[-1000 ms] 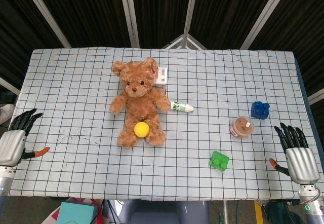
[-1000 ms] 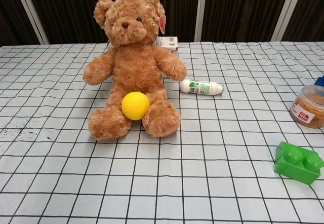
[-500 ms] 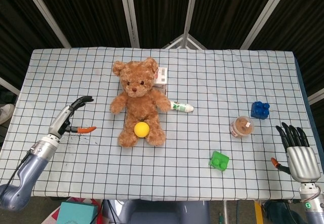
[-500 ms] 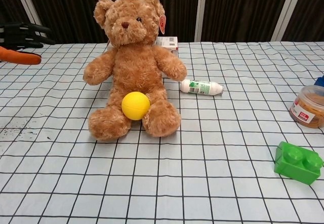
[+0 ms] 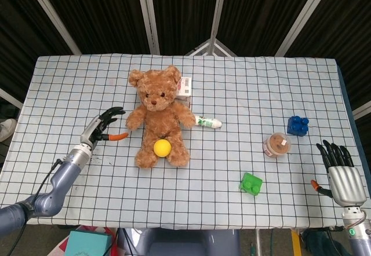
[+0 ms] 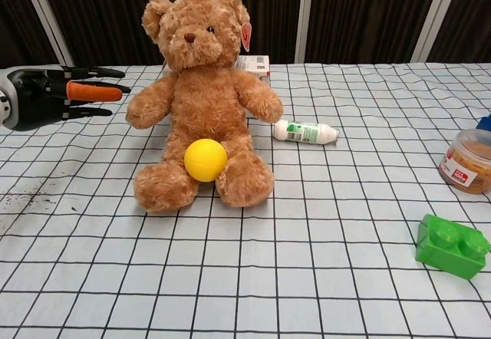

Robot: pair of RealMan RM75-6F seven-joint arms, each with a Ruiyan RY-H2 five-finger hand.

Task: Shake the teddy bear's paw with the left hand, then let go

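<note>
Left hand near bear's paw, not yet touching

Teddy bear (image 5: 158,116) sits upright mid-table on the checked tablecloth (image 5: 261,88), yellow ball (image 5: 162,147) between its legs. The paw to shake (image 5: 133,120) sticks out toward the left side of the table, arm axis running down and outward from the shoulder. Left hand (image 5: 103,125) hovers just beside that paw, fingers spread and pointing at it, holding nothing; in the chest view the left hand (image 6: 54,93) shows a gap to the paw (image 6: 146,109). Right hand (image 5: 342,172) is well apart at the table's near right corner, fingers extended, empty. Left hand is clearly nearer; next move looks like a short reach rightward, then close around the paw.
</note>
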